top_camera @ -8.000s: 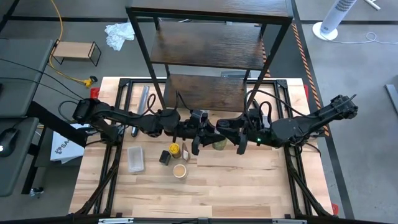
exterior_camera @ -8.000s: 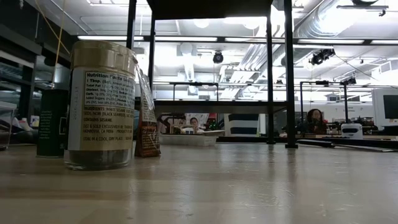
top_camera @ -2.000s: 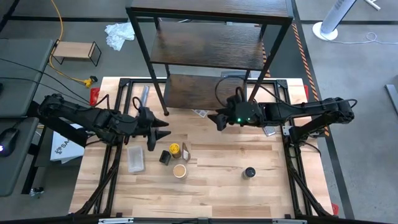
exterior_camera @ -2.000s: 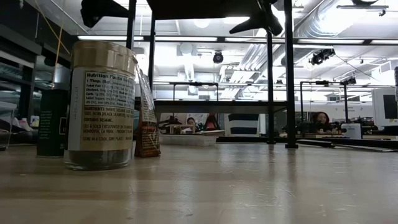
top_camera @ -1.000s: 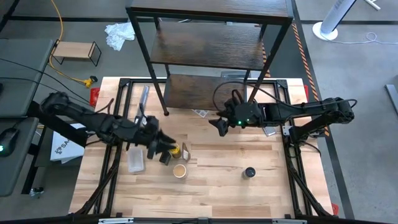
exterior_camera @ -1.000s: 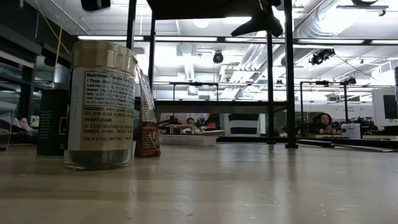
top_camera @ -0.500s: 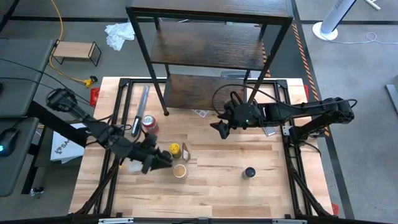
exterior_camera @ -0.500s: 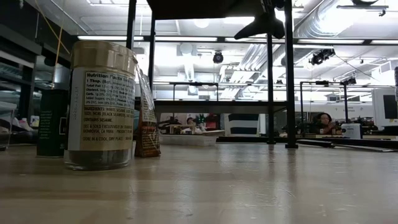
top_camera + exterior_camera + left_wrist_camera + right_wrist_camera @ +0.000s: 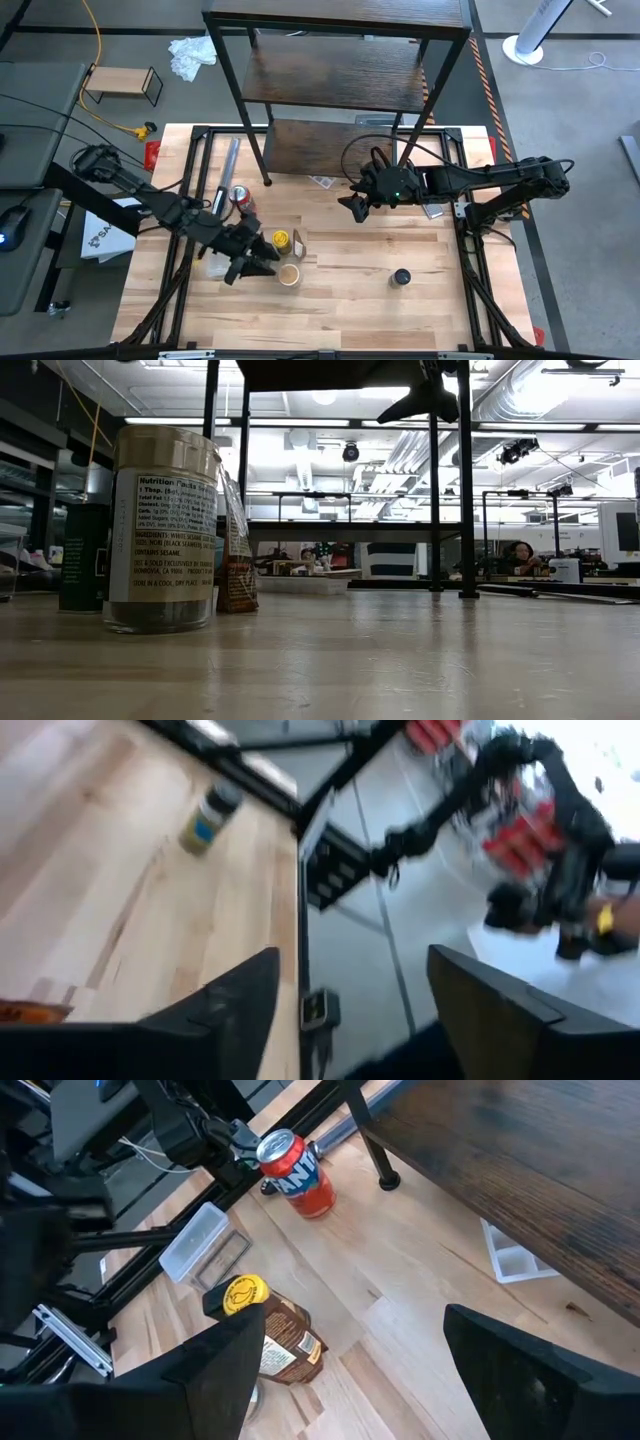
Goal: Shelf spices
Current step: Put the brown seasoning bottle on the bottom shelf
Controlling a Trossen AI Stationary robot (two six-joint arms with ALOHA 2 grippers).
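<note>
The tan-lidded jar [image 9: 289,275] [image 9: 163,525] stands upright on the table, with the yellow-lidded jar [image 9: 281,240] [image 9: 243,1293] just behind it. The dark jar [image 9: 401,277] [image 9: 210,815] stands alone toward the table's right. The black box [image 9: 85,555] stands left of the tan-lidded jar; in the high view my left gripper covers it. My left gripper [image 9: 255,266] [image 9: 352,955] hovers open above that box, touching nothing. My right gripper [image 9: 349,205] [image 9: 355,1315] hangs open in front of the shelf [image 9: 340,80], above the table's middle.
A brown pouch [image 9: 298,243] [image 9: 285,1342] stands beside the yellow-lidded jar. A red can [image 9: 239,197] [image 9: 297,1172] stands near the shelf's left front leg. A clear plastic piece [image 9: 195,1245] lies left of the jars. A small white piece [image 9: 515,1260] lies by the shelf's bottom board.
My left gripper has swung from beside my right gripper toward the table's near edge and now hangs over the black box, still open; the red can it covered now shows. The tan-lidded and yellow-lidded jars, pouch and box have stayed put.
</note>
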